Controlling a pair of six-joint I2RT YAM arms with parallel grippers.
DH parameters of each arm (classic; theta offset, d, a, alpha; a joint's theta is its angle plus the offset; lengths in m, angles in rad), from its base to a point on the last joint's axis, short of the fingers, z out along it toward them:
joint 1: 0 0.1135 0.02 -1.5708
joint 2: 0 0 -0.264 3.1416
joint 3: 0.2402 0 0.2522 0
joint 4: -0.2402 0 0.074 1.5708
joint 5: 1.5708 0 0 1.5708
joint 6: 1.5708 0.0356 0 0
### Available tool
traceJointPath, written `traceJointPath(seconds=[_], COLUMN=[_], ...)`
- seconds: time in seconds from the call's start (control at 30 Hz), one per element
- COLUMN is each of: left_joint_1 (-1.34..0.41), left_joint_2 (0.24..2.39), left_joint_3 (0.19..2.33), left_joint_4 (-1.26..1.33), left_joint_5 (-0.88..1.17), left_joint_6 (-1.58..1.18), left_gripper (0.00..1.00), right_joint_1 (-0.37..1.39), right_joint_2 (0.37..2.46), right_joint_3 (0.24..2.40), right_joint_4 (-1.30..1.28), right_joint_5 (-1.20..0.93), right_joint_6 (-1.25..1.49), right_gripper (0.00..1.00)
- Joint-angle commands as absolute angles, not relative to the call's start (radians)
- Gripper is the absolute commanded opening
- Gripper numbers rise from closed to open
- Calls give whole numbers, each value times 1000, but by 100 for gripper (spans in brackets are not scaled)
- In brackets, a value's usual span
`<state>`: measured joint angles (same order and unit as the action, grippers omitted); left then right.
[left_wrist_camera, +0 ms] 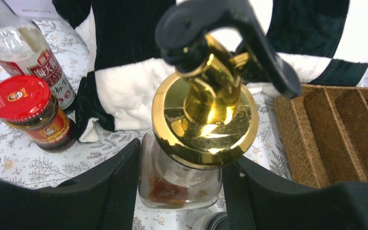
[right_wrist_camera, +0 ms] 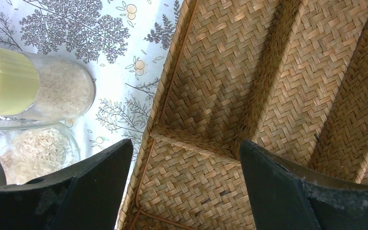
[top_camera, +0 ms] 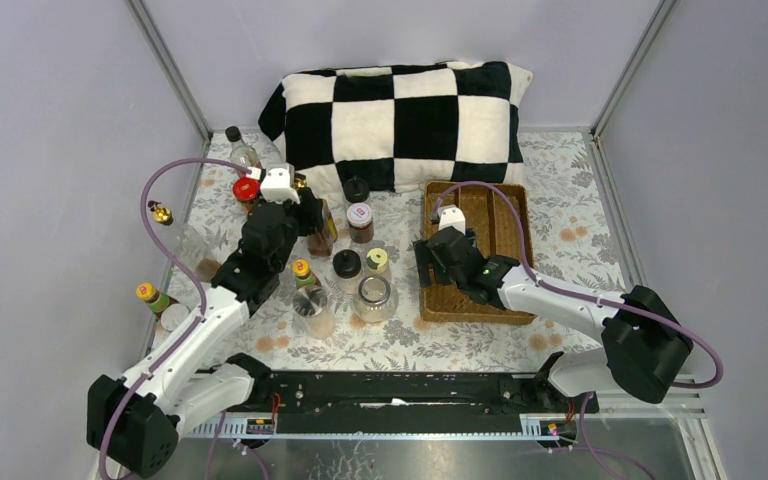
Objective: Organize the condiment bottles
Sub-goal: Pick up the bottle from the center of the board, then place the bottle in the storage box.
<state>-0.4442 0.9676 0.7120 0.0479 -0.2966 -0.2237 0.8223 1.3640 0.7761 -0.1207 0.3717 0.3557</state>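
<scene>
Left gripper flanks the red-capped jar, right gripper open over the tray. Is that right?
Not quite. The left gripper flanks the gold-topped bottle, not the red-capped jar, which stands apart from it; the left wrist view shows this. The rest holds: the right gripper is open over the tray.

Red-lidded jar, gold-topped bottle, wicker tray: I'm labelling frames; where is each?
Red-lidded jar (left_wrist_camera: 19,97): left wrist view, red lid.
Gold-topped bottle (left_wrist_camera: 205,127): left wrist view, gold cap.
Wicker tray (right_wrist_camera: 211,72): right wrist view, bare woven floor.
</scene>
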Motion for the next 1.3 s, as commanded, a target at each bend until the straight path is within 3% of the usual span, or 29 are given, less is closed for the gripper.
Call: traceJointPath(seconds=[0.0, 0.53, 0.87, 1.27], left_joint_1=[-449, -457, -563, -708], left_joint_2=[966, 1091, 1302, 1583], left_joint_3=[802, 1110, 1252, 1478], left_joint_4=[122, -22, 56, 115], left_joint_5=[-301, -161, -155, -165], left_joint_6=[-202, -214, -189, -172], left_gripper=[11, 11, 11, 10], right_joint_1=[817, 816, 800, 783], right_joint_2=[1351, 1206, 1114, 1025], right_joint_3=[823, 1019, 1209, 1236], right_joint_4=[-127, -341, -551, -600], right_joint_5=[376, 448, 578, 622], right_joint_6=[340, 322, 346, 307], right_gripper=[89, 88, 90, 91])
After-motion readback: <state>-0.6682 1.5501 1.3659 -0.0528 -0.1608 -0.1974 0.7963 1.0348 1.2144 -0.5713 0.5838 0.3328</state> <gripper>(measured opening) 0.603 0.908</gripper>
